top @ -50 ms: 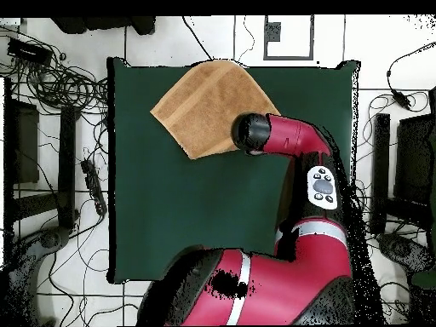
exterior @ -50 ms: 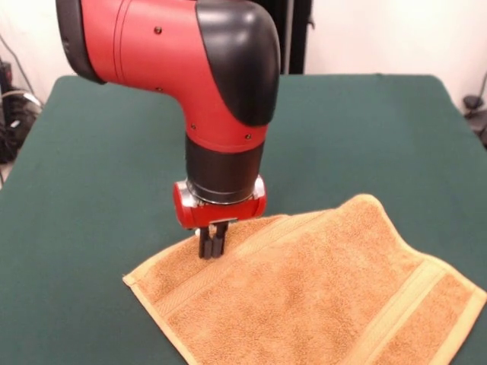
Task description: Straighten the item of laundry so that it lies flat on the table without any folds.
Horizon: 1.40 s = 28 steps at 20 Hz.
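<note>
Looking at this from the near edge back: the towel [exterior @ -50 ms: 319,296] sits at the front of the counter [exterior @ -50 ms: 99,167], right of centre in the front view, turned like a diamond rather than square to the edges. It looks mostly spread out, with paler bands near two ends, though I can't rule out a doubled layer. Its long axis seems to run from the left corner to the right corner.

Further back, the gripper [exterior @ -50 ms: 213,245] comes straight down onto the towel's far-left edge, fingers pressed close together, with no cloth pinched between them. So nearly all the fabric lies toward the camera and to the right of the gripper; my guess is any pull goes away from that.

Count: one towel, one gripper, one counter.
</note>
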Available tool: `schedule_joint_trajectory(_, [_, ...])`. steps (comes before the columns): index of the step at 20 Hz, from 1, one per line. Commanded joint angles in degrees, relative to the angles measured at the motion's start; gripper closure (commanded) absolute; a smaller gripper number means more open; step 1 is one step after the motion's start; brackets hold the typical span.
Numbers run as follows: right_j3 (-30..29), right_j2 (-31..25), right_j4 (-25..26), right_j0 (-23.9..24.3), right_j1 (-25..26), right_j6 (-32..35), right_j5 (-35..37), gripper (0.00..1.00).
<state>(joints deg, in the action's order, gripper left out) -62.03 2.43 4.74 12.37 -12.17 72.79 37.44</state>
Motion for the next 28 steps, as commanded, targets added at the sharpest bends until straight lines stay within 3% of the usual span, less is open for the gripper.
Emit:
schedule_joint_trajectory(1, [0.37, -7.11, 2.31, -1.38, 7.13, -2.88, 8.14, 1.00])
schedule_joint_trajectory(6, [2.83, -6.32, 2.78, -1.81, 9.17, -2.68, 11.12, 1.00])
schedule_joint_trajectory(13, [2.43, -7.84, 3.22, -0.40, 10.18, -4.34, 9.28, 1.00])
schedule_joint_trajectory(14, [2.51, -7.53, 3.34, -0.57, 10.20, -3.85, 9.24, 0.00])
schedule_joint_trajectory(28, [5.76, -5.60, 3.74, -2.13, 11.48, -2.73, 14.98, 0.00])
